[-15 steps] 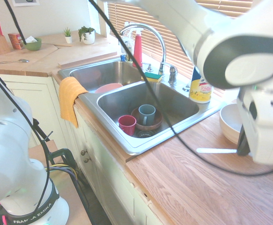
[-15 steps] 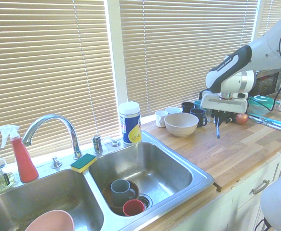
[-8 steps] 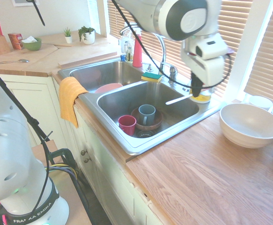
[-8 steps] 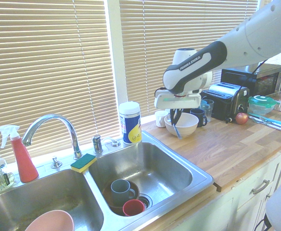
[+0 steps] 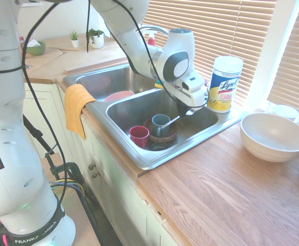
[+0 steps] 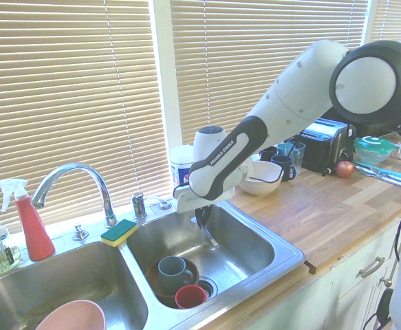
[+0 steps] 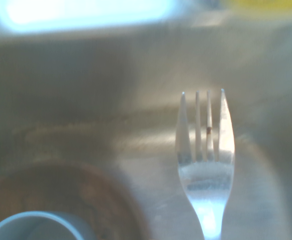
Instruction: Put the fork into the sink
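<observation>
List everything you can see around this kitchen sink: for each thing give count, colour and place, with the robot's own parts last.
sink: one, steel, double basin, set in the wooden counter
faucet: one, chrome, behind the basins
fork: one, silver, held over the basin with the mugs
grey mug: one, in a brown dish in that basin
red cup: one, beside the grey mug
sponge: one, yellow and green, on the sink's rim
wipes canister: one, white and yellow, behind the sink
large bowl: one, white, on the counter
cloth: one, orange, draped over the sink's front edge
spray bottle: one, red, by the faucet
gripper: one, jaws shut on the fork
</observation>
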Controlling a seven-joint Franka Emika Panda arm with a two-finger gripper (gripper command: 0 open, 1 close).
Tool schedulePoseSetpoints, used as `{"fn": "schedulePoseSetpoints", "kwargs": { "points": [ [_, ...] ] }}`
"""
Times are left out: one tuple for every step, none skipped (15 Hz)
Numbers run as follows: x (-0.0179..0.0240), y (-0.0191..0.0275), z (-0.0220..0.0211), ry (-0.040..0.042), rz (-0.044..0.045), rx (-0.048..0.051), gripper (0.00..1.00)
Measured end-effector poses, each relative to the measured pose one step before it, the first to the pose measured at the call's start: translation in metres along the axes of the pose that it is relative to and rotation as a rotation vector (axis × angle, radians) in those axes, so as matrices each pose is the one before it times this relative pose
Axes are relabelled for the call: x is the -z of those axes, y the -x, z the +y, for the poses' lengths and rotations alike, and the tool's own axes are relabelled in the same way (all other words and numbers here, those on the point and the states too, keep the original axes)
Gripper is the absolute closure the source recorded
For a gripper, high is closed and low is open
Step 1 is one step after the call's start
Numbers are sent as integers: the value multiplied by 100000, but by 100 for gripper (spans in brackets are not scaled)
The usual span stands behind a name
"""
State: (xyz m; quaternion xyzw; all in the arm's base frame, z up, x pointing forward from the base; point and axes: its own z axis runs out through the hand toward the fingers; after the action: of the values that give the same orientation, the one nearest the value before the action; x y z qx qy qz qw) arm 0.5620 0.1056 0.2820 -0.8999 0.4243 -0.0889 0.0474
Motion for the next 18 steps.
{"fn": "schedulePoseSetpoints", "kwargs": {
  "points": [
    [-1436,483,-209,467,-128,-105,100],
    [-1215,88,67,636,-13,-151,100],
    [-1143,-110,252,937,-55,-181,100],
    [-1129,-233,359,997,124,-412,100],
    [-1114,-128,357,831,25,-324,100],
    [-1139,50,301,857,-239,-158,100],
    [-1032,195,194,717,-377,-43,100],
    [-954,158,83,758,-467,-189,0],
    [-955,165,2,857,-704,-340,0],
    [-1013,147,6,923,-794,-407,0],
    [-976,62,43,938,-638,-341,0],
    [-883,61,106,802,-801,-552,0],
    [-801,17,107,604,-643,-191,0],
    [-539,25,99,-8,-282,-114,0],
    [-396,-13,109,79,-313,-91,0],
    [-223,-66,49,134,-193,-84,0],
    [-29,-110,-58,-218,-169,-149,0],
    [106,-136,-112,-353,104,497,0]
  ]
}}
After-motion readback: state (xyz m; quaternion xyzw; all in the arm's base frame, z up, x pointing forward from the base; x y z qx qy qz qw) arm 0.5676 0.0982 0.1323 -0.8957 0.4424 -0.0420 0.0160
